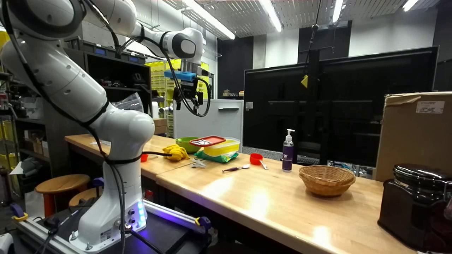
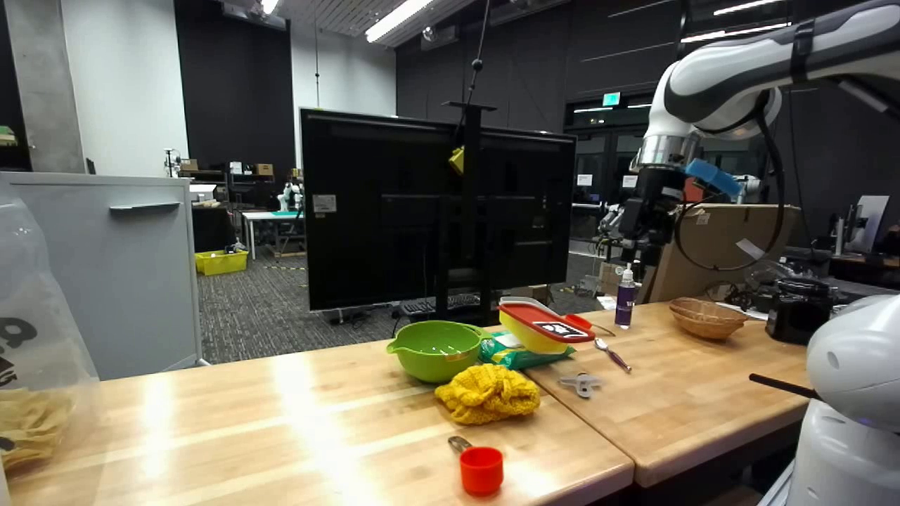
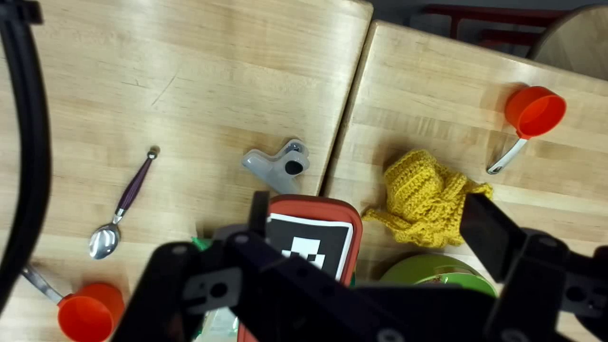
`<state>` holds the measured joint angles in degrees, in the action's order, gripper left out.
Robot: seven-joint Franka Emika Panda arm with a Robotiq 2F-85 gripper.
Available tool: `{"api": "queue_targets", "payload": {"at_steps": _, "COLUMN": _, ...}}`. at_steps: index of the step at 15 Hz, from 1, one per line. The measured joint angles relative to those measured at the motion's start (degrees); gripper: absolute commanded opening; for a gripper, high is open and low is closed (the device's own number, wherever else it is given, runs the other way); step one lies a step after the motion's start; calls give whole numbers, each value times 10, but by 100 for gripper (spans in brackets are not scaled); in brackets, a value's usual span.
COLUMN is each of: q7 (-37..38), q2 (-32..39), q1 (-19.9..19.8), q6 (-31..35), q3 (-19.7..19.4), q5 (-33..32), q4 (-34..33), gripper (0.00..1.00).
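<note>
My gripper point(image 3: 369, 216) stands open high above the wooden table, nothing between its fingers. It is also seen in an exterior view as the dark gripper point(image 1: 189, 106) hanging under the wrist. Below it in the wrist view lie a red lid point(image 3: 316, 204) with a black-and-white pattern, a crumpled yellow knitted cloth point(image 3: 422, 199) and a green bowl point(image 3: 418, 270), partly hidden by the gripper. The lid sits tilted on a clear-and-yellow container point(image 1: 222, 148), which rests on a green packet point(image 1: 216, 157). A grey clip point(image 3: 280, 164) lies beside the lid.
A spoon point(image 3: 130, 192) and two red measuring cups point(image 3: 534, 111) lie around. Farther along stand a pump bottle point(image 1: 287, 155), a wicker basket point(image 1: 326, 180), a black canister point(image 1: 416, 208) and a cardboard box point(image 1: 416, 134). A clear bag point(image 2: 42, 337) stands at the opposite end. A seam divides the tabletops.
</note>
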<state>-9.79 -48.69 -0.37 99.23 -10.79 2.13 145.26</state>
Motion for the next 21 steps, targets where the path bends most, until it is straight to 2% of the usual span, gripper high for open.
{"api": "queue_targets", "payload": {"at_steps": 9, "q7": 0, "q2": 4, "q1": -4, "q6": 11, "q3": -5, "q5": 0, "q4": 3, "gripper": 100}}
{"api": "queue_targets", "payload": {"at_steps": 12, "q7": -4, "q2": 36, "q1": -24, "q6": 76, "q3": -45, "q5": 2, "q4": 28, "gripper": 100}}
{"api": "queue_targets", "payload": {"at_steps": 17, "q7": -55, "q2": 142, "q1": -50, "q6": 169, "q3": -135, "q5": 32, "q4": 46, "gripper": 100}}
{"api": "queue_targets", "payload": {"at_steps": 21, "q7": -98, "q2": 239, "q1": -60, "q6": 197, "q3": -165, "q5": 64, "q4": 22, "gripper": 100}}
